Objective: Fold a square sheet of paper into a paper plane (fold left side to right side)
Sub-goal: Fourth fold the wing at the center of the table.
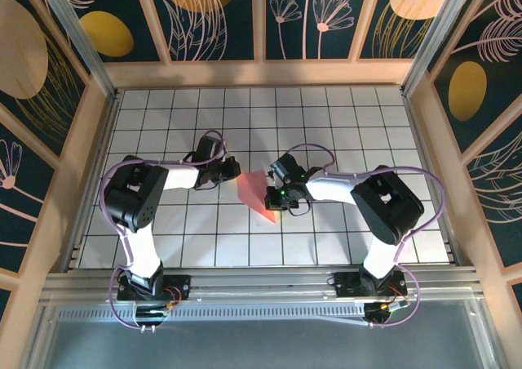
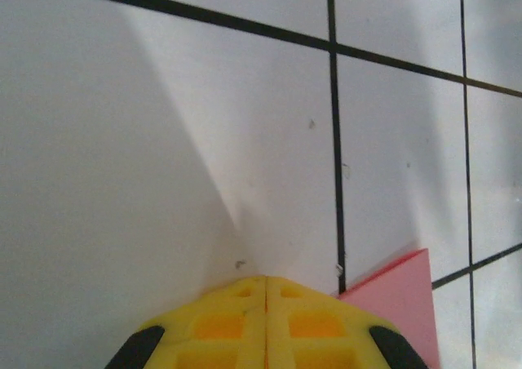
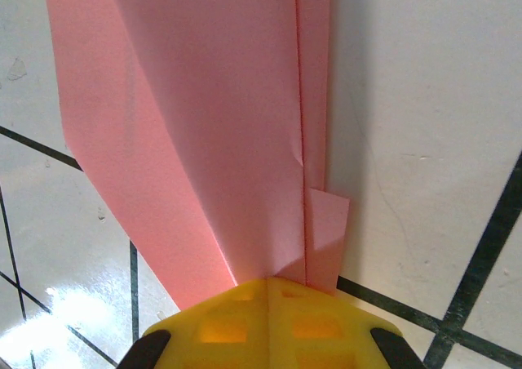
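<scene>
Right gripper is closed, tips on the near end of the folded pink paper, which runs lengthwise straight ahead of it. Left gripper is closed too, paper corner just to its right.

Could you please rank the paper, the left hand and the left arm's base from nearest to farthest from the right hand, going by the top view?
1. Paper: at the right hand itself, pinched in its shut fingers.
2. Left hand: across the paper, to the left and a little farther back.
3. Left arm's base: at the near edge, far left.
</scene>
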Controlling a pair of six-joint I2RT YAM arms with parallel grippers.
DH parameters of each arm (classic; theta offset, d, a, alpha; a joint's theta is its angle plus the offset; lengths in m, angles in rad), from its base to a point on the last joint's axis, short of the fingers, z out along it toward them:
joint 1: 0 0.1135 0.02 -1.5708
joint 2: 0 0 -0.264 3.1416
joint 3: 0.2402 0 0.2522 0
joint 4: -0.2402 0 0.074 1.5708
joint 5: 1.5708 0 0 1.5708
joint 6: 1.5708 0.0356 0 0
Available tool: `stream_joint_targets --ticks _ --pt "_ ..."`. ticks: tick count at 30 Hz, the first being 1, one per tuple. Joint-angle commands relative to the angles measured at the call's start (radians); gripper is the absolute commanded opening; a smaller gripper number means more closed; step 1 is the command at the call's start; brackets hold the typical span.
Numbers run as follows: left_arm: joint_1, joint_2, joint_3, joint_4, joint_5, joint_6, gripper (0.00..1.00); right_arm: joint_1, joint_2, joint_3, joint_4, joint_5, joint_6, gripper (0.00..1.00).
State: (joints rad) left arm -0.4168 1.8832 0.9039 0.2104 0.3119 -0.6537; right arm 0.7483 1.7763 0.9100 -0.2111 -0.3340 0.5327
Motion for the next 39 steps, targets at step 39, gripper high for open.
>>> stream_joint_targets --ticks 39 --pt "-0.157 0.004 -0.077 0.023 0.041 -0.038 0.0 -0.017 -0.103 0.003 0.033 -0.005 -0.011 0.0"
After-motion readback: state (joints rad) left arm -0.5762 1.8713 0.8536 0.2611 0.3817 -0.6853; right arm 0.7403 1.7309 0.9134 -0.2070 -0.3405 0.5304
